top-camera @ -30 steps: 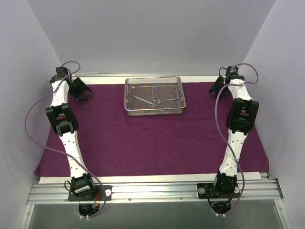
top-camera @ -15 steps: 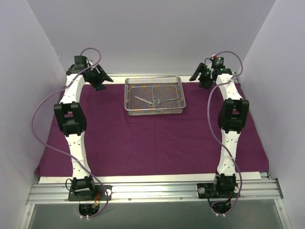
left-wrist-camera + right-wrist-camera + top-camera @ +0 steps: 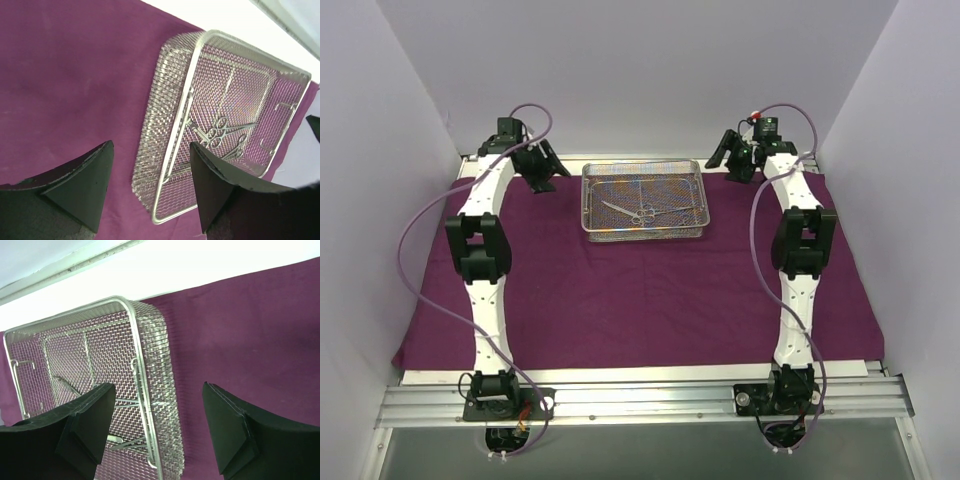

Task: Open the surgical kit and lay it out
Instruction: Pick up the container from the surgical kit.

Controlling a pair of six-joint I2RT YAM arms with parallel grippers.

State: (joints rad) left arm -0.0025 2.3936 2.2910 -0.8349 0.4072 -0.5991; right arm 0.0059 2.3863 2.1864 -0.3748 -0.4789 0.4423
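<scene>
Two tools flank the wire-mesh tray (image 3: 642,233); the left tool (image 3: 538,172) hangs off one short end and the right tool (image 3: 730,158) off the other, each released, jaws spread with nothing between them; every wrist view looks past its own parted fingers at the nearest end wall, so a two-sided lift seems to be lined up; the instruments (image 3: 638,211) lie inside the tray, midway between the tools, ring handles close together; the purple cloth wrap (image 3: 640,300) lies flat beneath both tools, apparently already opened; it covers most of the table (image 3: 620,375), whose white margin shows beyond them; pale walls (image 3: 620,70) enclose three sides.
</scene>
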